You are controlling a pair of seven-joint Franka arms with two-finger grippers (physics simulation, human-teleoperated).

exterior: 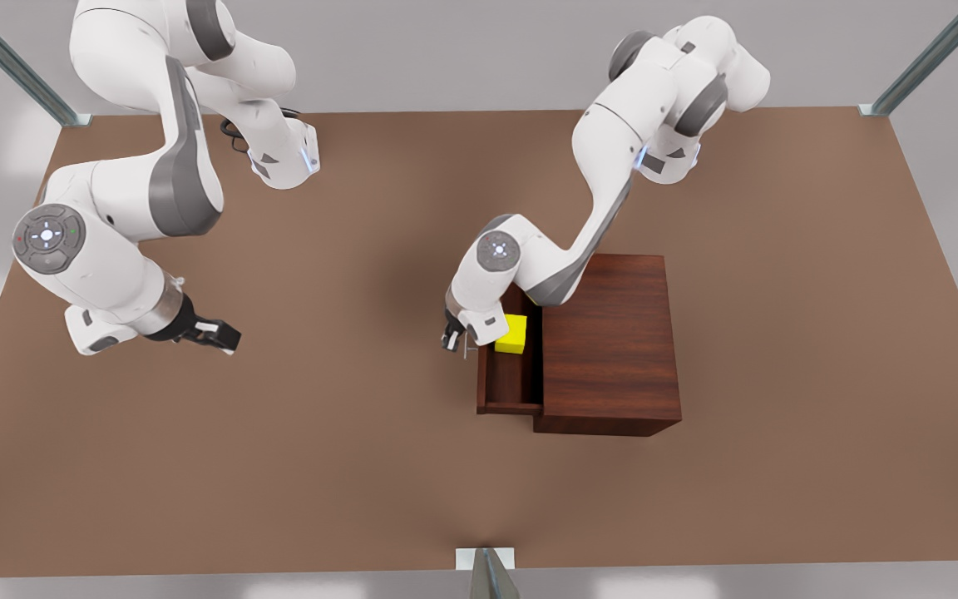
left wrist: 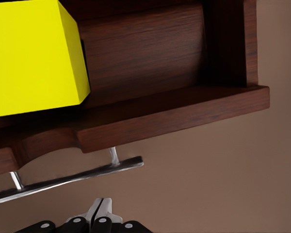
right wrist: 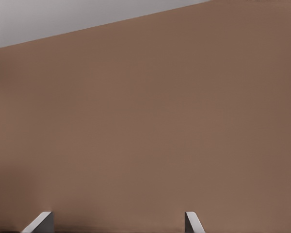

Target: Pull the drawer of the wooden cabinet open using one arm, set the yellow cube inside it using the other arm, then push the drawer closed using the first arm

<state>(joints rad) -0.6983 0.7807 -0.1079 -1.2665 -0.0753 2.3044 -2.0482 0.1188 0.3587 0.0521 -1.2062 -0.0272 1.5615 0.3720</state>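
The wooden cabinet (exterior: 612, 341) stands right of the table's middle in the front view. Its drawer (exterior: 508, 391) is pulled out toward the front view's left. The yellow cube (exterior: 512, 334) rests inside the drawer, near the middle of its length. In the left wrist view the yellow cube (left wrist: 31, 58) sits behind the drawer (left wrist: 184, 111) front, above the silver handle (left wrist: 68, 177). My left gripper (exterior: 452, 339) hovers just outside the handle (exterior: 467, 349), and its fingers (left wrist: 101, 216) are shut with nothing between them. My right gripper (exterior: 225, 335) waits open over bare table at the front view's left, its fingertips (right wrist: 41, 222) spread wide.
The brown table (exterior: 321, 466) is bare around the cabinet. Metal frame posts (exterior: 487, 570) stand at the table's edges and corners. The left arm's links reach over the cabinet's far left corner.
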